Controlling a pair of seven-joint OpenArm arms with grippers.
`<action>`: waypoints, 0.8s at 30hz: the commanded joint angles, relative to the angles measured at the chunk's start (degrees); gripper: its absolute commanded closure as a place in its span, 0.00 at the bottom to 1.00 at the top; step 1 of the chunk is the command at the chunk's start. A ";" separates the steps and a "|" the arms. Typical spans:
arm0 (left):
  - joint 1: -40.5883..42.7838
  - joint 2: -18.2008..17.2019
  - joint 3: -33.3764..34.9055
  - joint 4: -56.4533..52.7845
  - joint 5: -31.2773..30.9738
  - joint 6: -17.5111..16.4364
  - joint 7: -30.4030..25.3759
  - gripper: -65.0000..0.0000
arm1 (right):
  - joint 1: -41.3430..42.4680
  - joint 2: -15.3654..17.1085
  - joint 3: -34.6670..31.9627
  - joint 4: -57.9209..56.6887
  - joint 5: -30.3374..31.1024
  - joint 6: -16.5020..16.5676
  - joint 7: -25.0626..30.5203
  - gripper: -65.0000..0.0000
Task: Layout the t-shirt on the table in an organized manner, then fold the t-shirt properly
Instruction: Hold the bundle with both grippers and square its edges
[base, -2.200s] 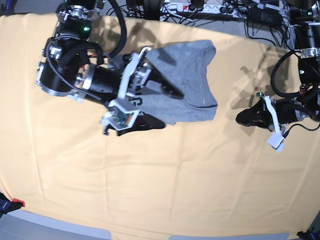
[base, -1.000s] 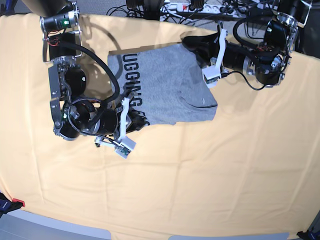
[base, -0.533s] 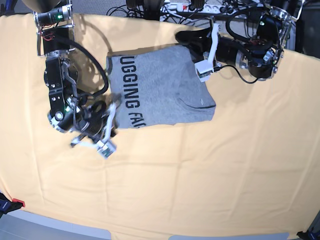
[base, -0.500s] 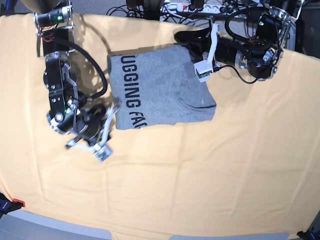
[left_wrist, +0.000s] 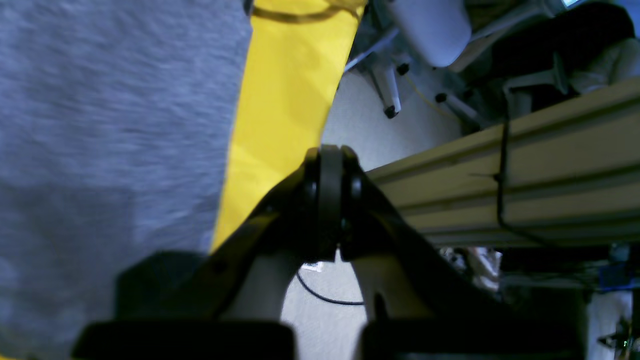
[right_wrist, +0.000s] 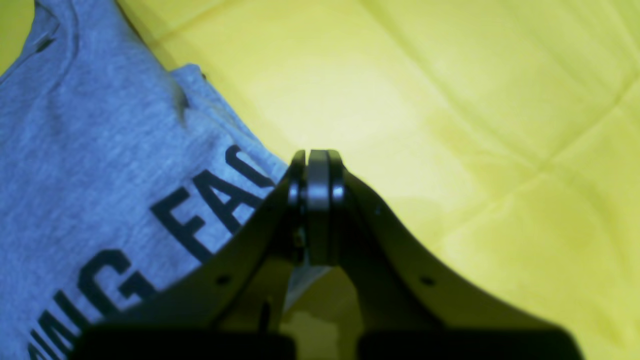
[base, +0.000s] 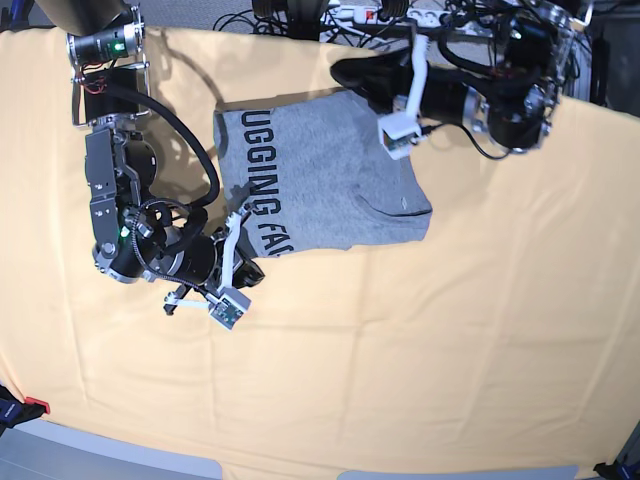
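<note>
The grey t-shirt (base: 330, 170) lies folded and flat at the far middle of the table (base: 400, 350), with black lettering along its left part. My right gripper (base: 255, 271) is shut and empty at the shirt's near-left corner. In the right wrist view its gripper (right_wrist: 317, 200) sits over the edge of the shirt (right_wrist: 90, 150), next to the letters, above the yellow table (right_wrist: 450, 125). My left gripper (base: 342, 72) is shut at the shirt's far-right corner. In the left wrist view its gripper (left_wrist: 330, 200) is beside the shirt (left_wrist: 100, 125), past the table's edge (left_wrist: 285, 90).
Cables and a power strip (base: 380, 15) lie behind the table's far edge. A pale beam (left_wrist: 525, 165) and a chair base (left_wrist: 430, 30) stand beyond that edge. A red object (base: 30, 405) sits at the near-left corner.
My right gripper has swung back right to the shirt's near-left corner. My left arm has moved up and left from beside the shirt to its far-right corner. The shirt lies as before.
</note>
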 joint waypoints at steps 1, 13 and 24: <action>-0.46 0.42 -0.26 0.81 0.63 -0.28 -1.27 1.00 | 1.62 0.46 0.22 0.48 0.68 0.30 2.32 1.00; -0.31 2.25 -0.26 0.66 14.71 -0.28 -6.32 1.00 | 6.56 0.68 -7.69 -8.31 -1.27 0.30 0.76 1.00; -0.96 -3.98 -0.26 -5.38 23.67 -0.28 -14.36 1.00 | 6.10 6.67 -12.79 -7.85 7.85 0.30 -12.81 1.00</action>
